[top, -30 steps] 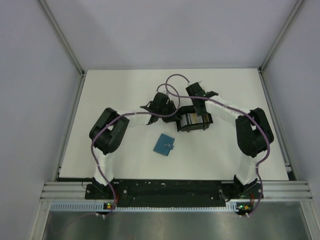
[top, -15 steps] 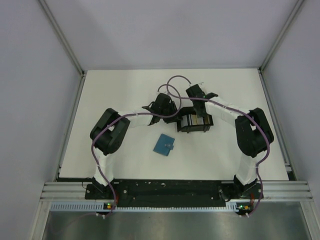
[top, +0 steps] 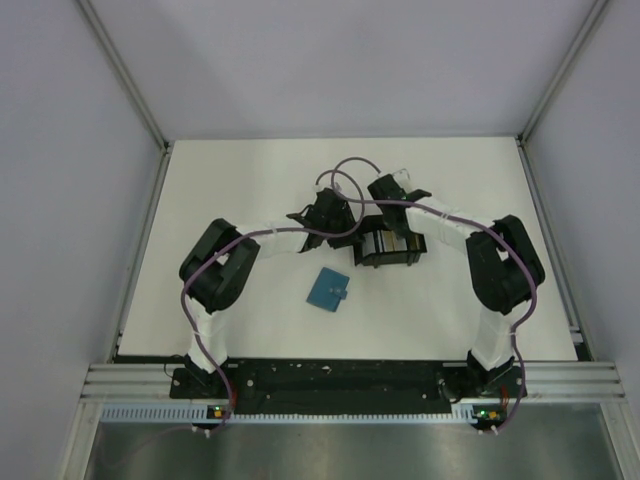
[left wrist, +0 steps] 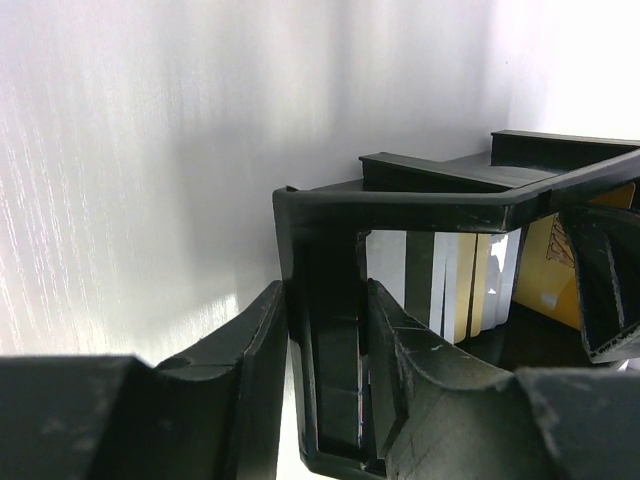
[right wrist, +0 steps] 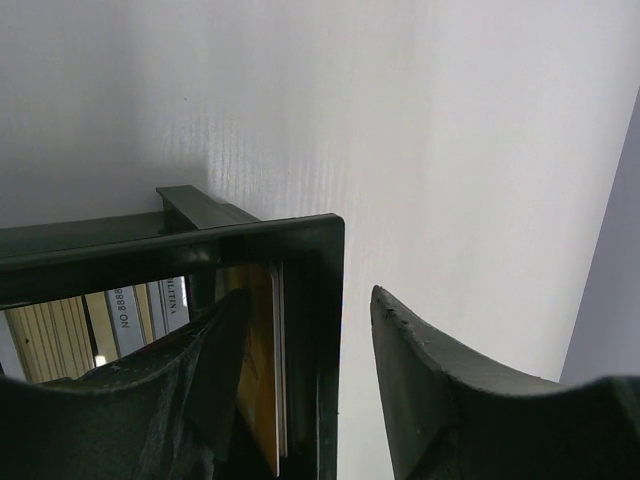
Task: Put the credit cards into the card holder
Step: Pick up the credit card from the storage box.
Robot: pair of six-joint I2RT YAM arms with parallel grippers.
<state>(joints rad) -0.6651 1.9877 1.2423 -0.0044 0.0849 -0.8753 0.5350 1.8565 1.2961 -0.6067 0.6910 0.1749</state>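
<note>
Several credit cards (top: pixel 390 243) stand on edge inside a black tray (top: pixel 385 262) at mid-table. The teal card holder (top: pixel 328 289) lies flat in front of the tray, apart from both grippers. My left gripper (left wrist: pixel 325 310) is shut on the tray's wall (left wrist: pixel 400 208) at its left corner; white and yellow cards (left wrist: pixel 470 285) show behind it. My right gripper (right wrist: pixel 310 320) is open astride the tray's far-right wall (right wrist: pixel 250 240). Its inner finger (right wrist: pixel 215 360) rests against an orange-yellow card (right wrist: pixel 258 370), and its outer finger (right wrist: pixel 420 370) stands clear of the wall.
The white table (top: pixel 250 190) is fenced by metal frame posts and grey side panels (top: pixel 60 200). Purple cables (top: pixel 350 170) loop above the two wrists. Both arms' elbows bulge outward at left (top: pixel 215 265) and right (top: pixel 505 265).
My right gripper's jaws have widened and its wrist has shifted slightly left. The left gripper has kept its hold on the tray, which has barely moved.
</note>
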